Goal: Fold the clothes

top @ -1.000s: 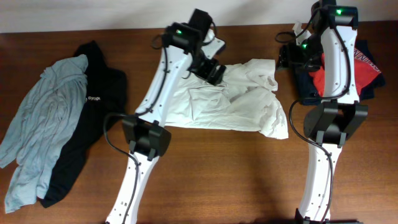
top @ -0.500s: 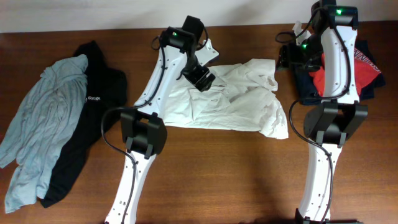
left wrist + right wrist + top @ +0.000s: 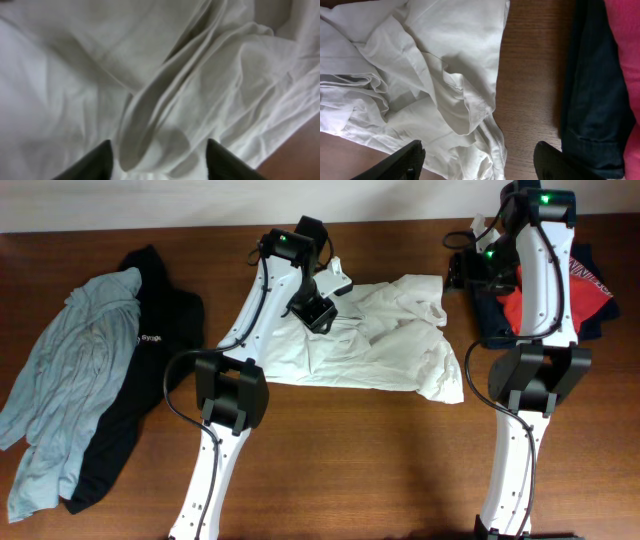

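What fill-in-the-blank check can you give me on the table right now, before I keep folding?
The fingers of the left tool sit on either side of a raised fold of the ____ T-shirt.
The grey-blue shirt partly covers a shirt coloured ____.
The red garment lies on the robot's ____ side.
Missing words: white; black; right.
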`<state>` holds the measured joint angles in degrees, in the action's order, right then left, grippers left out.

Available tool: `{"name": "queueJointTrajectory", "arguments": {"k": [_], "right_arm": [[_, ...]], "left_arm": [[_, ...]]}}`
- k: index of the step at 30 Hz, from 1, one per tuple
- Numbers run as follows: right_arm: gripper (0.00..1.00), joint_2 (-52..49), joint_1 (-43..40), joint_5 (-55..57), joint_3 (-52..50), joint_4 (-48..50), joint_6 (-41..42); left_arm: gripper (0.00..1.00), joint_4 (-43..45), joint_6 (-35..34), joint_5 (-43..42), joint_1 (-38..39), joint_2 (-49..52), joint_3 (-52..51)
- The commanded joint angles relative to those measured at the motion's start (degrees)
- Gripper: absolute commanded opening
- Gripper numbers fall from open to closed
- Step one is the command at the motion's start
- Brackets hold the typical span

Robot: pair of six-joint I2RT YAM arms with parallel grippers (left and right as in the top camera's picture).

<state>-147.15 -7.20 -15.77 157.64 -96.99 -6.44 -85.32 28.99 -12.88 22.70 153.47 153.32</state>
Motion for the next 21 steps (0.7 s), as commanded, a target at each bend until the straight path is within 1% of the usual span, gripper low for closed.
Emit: {"name": "queueJointTrajectory", "arguments": {"k": [1,7,9,11,13,17,19,20,21], "right_arm": [[0.75,1.4,0.0,-0.1,0.2,-0.3,-0.4],[0.75,1.4,0.0,-0.1,0.2,-0.3,-0.4],[0.75,1.4,0.0,-0.1,0.2,-0.3,-0.4],[0.75,1.4,0.0,-0.1,0.2,-0.3,-0.4],[0.75,1.4,0.0,-0.1,0.2,-0.3,-0.4],[0.75,1.4,0.0,-0.1,0.2,-0.3,-0.4],[0.75,1.4,0.0,-0.1,0.2,-0.3,-0.4],[0.75,1.4,0.0,-0.1,0.2,-0.3,-0.4],[0.75,1.4,0.0,-0.1,0.2,-0.3,-0.4]], "left_arm": [[0.50,-1.4,0.6,-1.6,0.0,-0.6,-0.5],[0.50,-2.1,0.7,-2.4,0.0,-0.6,-0.5],[0.41,-2.2,0.7,-2.4,0.0,-0.6,-0.5],[0.28,-2.2,0.6,-2.6,0.0,-0.6,-0.5],[0.23,-2.3,0.6,-2.8,0.1,-0.6,-0.5],[0.22,-2.2,0.6,-2.8,0.3,-0.6,-0.5],[0.13,-2.1,0.6,-2.8,0.5,-0.6,-0.5],[0.06,-2.2,0.6,-2.8,0.5,-0.6,-0.5],[0.01,-2.2,0.6,-2.8,0.5,-0.6,-0.5]]}}
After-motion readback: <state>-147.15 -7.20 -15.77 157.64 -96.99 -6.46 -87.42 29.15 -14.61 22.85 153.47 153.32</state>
